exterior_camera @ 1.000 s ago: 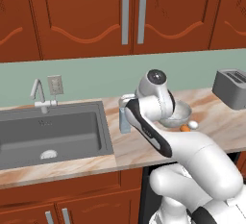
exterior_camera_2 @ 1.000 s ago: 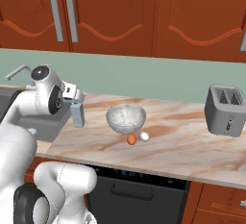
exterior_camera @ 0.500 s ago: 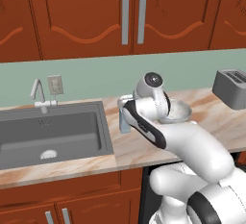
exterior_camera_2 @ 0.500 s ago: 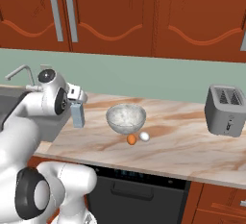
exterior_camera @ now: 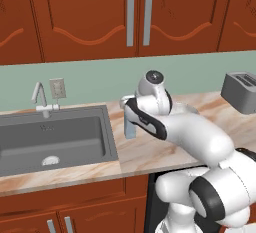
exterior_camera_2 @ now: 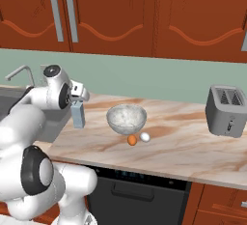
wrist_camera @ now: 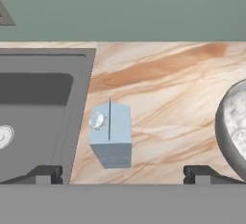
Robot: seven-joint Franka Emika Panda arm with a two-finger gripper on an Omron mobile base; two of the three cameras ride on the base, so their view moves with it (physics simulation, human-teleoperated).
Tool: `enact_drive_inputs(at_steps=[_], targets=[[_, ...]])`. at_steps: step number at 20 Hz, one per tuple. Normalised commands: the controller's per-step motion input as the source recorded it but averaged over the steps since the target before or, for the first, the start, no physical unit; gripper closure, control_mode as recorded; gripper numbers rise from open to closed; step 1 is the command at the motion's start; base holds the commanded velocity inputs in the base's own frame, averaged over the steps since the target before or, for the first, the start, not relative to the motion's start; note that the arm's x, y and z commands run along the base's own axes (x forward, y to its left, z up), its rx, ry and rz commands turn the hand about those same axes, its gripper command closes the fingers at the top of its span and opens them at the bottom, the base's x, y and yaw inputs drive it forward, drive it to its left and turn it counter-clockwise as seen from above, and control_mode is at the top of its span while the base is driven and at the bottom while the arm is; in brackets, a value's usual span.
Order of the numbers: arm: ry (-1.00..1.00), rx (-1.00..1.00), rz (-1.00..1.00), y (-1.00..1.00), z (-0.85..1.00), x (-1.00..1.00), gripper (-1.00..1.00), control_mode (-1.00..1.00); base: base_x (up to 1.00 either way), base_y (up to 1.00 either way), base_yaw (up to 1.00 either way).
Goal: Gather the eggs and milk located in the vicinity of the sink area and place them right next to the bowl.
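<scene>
Arm reaches left over the marble surface [exterior_camera_2: 193, 147], with the gripper [wrist_camera: 122, 172] hanging above the milk [wrist_camera: 111, 135]. Jaws spread fully wide, nothing between them, no contact with the carton; in the hand view the two dark fingertips [wrist_camera: 45, 174] stand well apart on either side of it. Milk carton stands upright on the surface just beside the right edge of the sink [exterior_camera: 55, 137], between the sink and the bowl [exterior_camera_2: 126, 118]. In the left base view the carton [exterior_camera: 130, 127] is partly hidden behind the arm's wrist; in the right base view it [exterior_camera_2: 78, 114] sits right under the hand. Bowl is on the surface near the middle, its speckled inside showing. Both eggs lie in front of the bowl, close to its base: orange-brown egg [exterior_camera_2: 131, 140] and white egg [exterior_camera_2: 144, 136] just beside each other, cannot tell if touching. Faucet [exterior_camera: 40, 97] at the sink's back edge, round drain in the basin. Grey toaster [exterior_camera_2: 226, 110] far right on the surface, well apart from the bowl.
</scene>
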Motion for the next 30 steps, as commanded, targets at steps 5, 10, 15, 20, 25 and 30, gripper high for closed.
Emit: enact_drive_inputs(at_steps=[5,10,15,20,25,30], targets=[[0.1,0.0,0.0,0.0,-0.15,0.34,-1.0,-1.0,0.0,0.0,0.0],[0.02,0.0,0.0,0.0,-0.14,0.3,-1.0,-1.0,0.0,0.0,0.0],[0.02,0.0,0.0,0.0,-0.15,0.03,-1.0,-1.0,0.0,0.0,0.0],[0.05,0.0,0.0,0.0,-0.19,0.0,-1.0,-1.0,0.0,0.0,0.0],[0.05,0.0,0.0,0.0,-0.16,0.0,-1.0,-1.0,0.0,0.0,0.0],[0.03,0.0,0.0,0.03,-0.05,0.0,-1.0,-1.0,0.0,0.0,0.0]])
